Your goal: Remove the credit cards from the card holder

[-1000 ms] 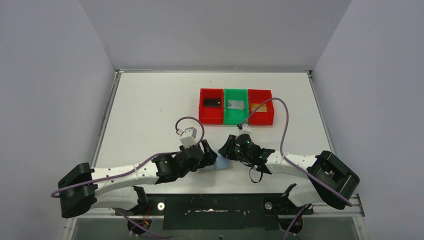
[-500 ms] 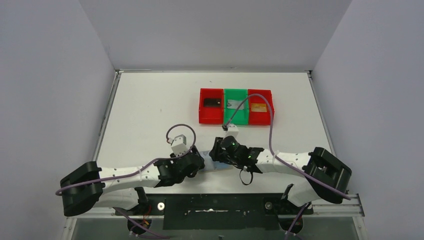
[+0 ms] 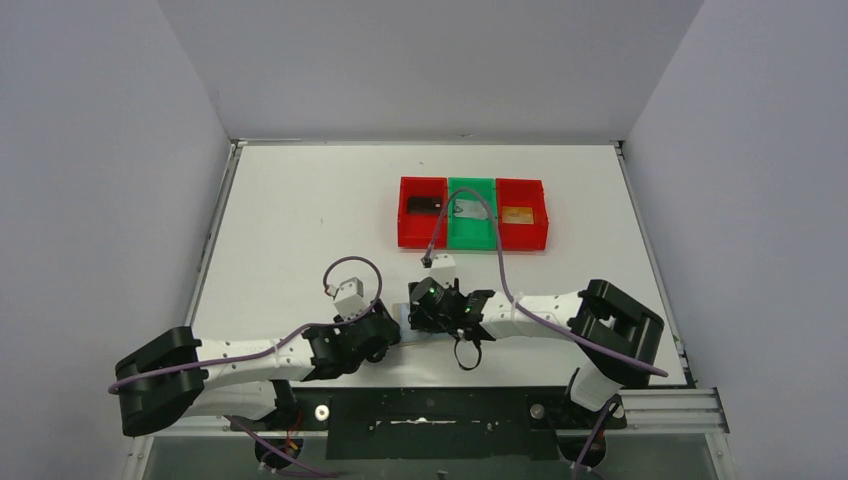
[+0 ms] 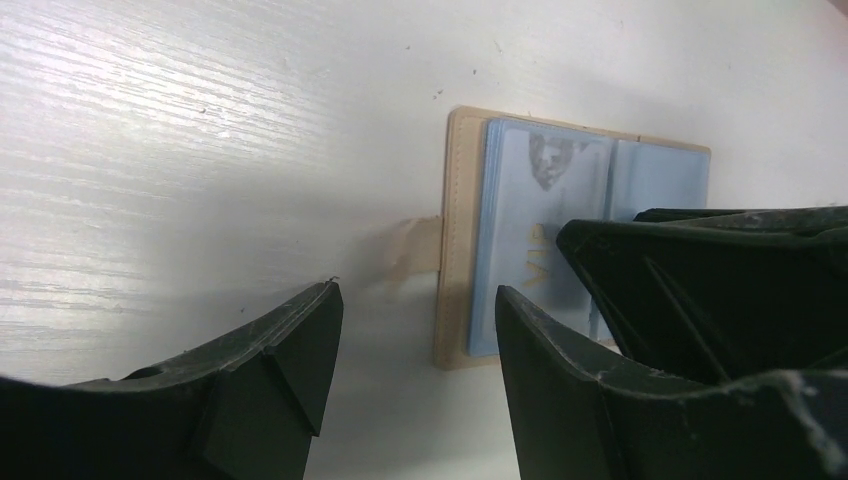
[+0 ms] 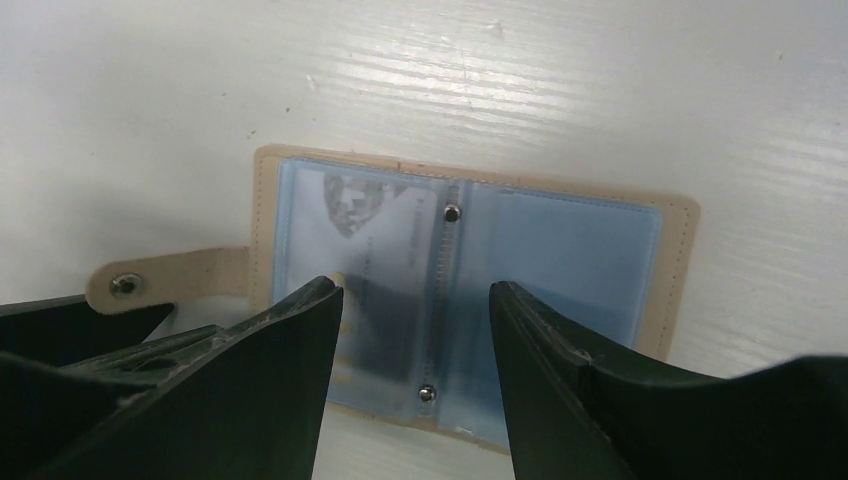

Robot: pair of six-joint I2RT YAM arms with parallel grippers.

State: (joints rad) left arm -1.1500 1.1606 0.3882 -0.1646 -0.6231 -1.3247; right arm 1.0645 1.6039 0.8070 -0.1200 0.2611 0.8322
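Observation:
The card holder (image 5: 560, 250) lies open and flat on the table, tan with pale blue sleeves, its closure tab (image 5: 170, 282) pointing left. A pale card with a grey emblem and gold lettering (image 4: 535, 255) sits in the left sleeve. My right gripper (image 5: 412, 290) is open, low over the holder's spine. My left gripper (image 4: 418, 295) is open and empty at the tab (image 4: 412, 250), beside the holder's left edge (image 4: 455, 230). A black card (image 3: 425, 204), a silver-grey card (image 3: 468, 208) and a gold-orange card (image 3: 517, 215) lie in the bins. In the top view both grippers (image 3: 392, 328) (image 3: 415, 312) hide the holder.
A row of three bins stands at the back: red (image 3: 405, 235), green (image 3: 472, 240), red (image 3: 540, 235). The right arm's purple cable (image 3: 497, 262) loops over the green bin. The table's near edge (image 3: 430, 385) is just in front of the grippers.
Both grippers have moved left along the near edge. The right gripper has come over the holder and covers it in the top view. The left gripper has backed away leftward.

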